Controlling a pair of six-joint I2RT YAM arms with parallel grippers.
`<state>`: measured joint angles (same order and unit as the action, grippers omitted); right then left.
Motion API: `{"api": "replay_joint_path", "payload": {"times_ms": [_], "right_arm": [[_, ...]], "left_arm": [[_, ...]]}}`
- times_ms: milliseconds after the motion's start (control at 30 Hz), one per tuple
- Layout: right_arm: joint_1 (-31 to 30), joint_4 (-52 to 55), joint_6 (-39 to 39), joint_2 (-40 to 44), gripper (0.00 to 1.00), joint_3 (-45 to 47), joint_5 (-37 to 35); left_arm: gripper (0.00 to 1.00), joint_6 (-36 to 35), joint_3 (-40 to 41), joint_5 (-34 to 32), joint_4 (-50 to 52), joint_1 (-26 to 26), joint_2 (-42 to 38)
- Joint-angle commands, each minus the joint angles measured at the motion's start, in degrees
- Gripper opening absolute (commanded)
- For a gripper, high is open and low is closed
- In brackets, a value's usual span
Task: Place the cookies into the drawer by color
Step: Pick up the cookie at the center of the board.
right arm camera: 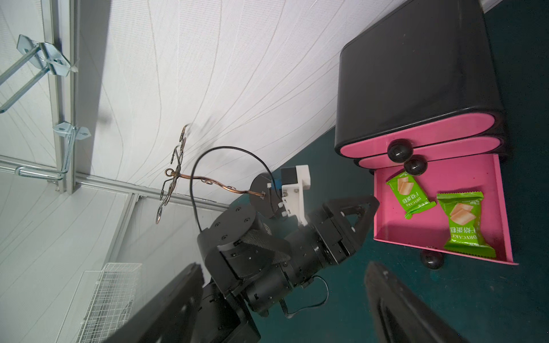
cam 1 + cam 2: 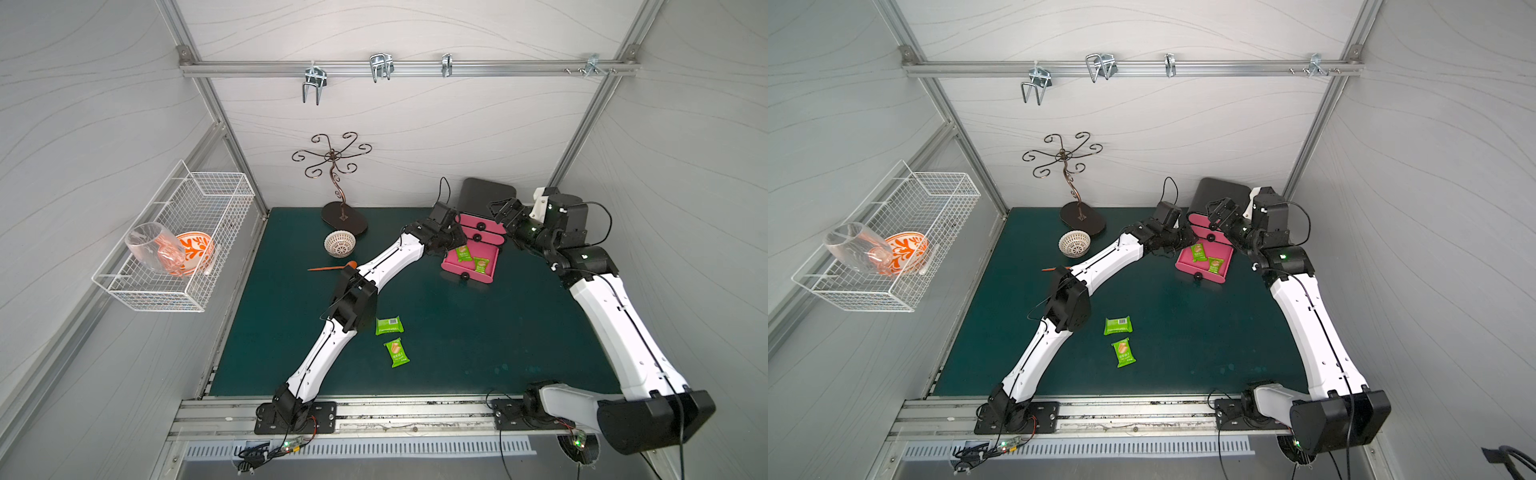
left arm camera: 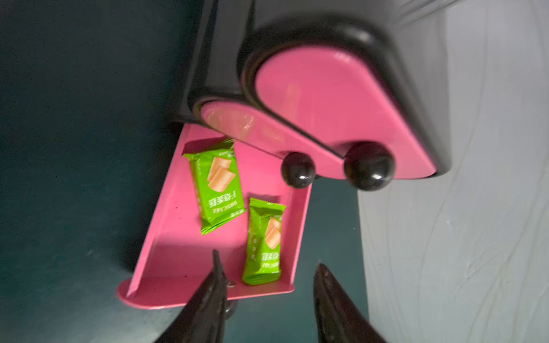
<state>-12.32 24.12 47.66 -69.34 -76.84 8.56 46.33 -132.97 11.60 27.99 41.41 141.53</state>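
Can't see inside the shut drawers point(image 1: 430, 130) stacked over the open drawer point(image 2: 453, 264). No view of left tool point(image 3: 267, 258) fingertips in both top views, buried under own wrist above the open drawer; finger bases cut at frame edge in left wrist view. Right tool point(image 1: 283, 264): blurry finger ends only, rest cut off. Motion smear on cabinet point(image 3: 395, 68) shell. Knob point(image 1: 432, 259) of the open drawer half tucked under front lip. Orange spoon point(image 2: 1054, 269), well away from the open drawer: handle tip only in top right view, rest behind left arm point(image 2: 1113, 253). Can't read print on barcode-up packet point(image 2: 390, 325) or biscuit-up packet point(image 2: 397, 352), well apart from the open drawer on counter point(image 2: 478, 345); too small.
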Motion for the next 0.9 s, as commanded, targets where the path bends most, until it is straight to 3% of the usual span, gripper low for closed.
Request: {"api": "replay_joint_path", "payload": {"times_ms": [0, 200, 300, 433, 600, 867], "right_arm": [[-0.34, 0.08, -1.82, 1.57, 0.92, -0.19, -1.08], [-0.77, -1.28, -6.91, 1.68, 0.93, 3.05, 1.9], [-1.7, -1.43, -12.96, 0.72, 0.93, 4.19, 5.67], [-3.87, 0.67, -19.43, 0.97, 0.93, 5.44, 5.33], [-5.96, 0.46, -21.88, 2.5, 0.93, 7.44, 4.39], [-6.79, 1.63, -20.25, 2.11, 0.94, 7.05, 4.1]], "left_arm": [[0.5, -7.96, 7.27, 0.52, -3.06, 0.08, -10.96], [0.51, -28.42, 35.77, -5.52, -3.9, 0.07, -34.55], [0.55, -42.5, 47.85, -6.06, 0.34, 0.07, -44.39], [0.62, -59.43, 59.26, -9.32, 8.7, -0.12, -53.32], [0.67, -73.87, 64.98, -13.27, 15.48, -0.05, -54.3], [0.66, -81.14, 63.0, -15.77, 17.73, -0.01, -43.68]]}}
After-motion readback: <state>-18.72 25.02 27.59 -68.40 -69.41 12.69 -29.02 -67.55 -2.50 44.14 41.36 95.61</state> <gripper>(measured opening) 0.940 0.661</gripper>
